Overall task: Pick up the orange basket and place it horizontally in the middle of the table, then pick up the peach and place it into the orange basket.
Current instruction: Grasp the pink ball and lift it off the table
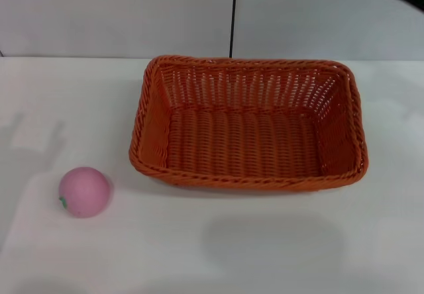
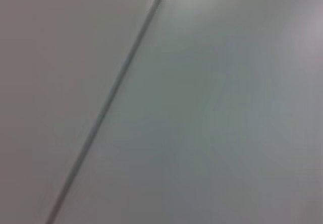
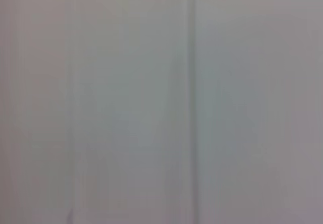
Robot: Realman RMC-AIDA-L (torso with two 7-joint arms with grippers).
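The large orange woven wicker basket is seen empty, long axis crosswise, on the white bench; the small round pink peach lies apart on the robot's left, likelier for the left arm. Neither arm's fingers are visible; their state cannot be told.

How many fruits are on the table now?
1: the peach lies on the table, outside the empty orange basket, to its left-front. None appears hidden.
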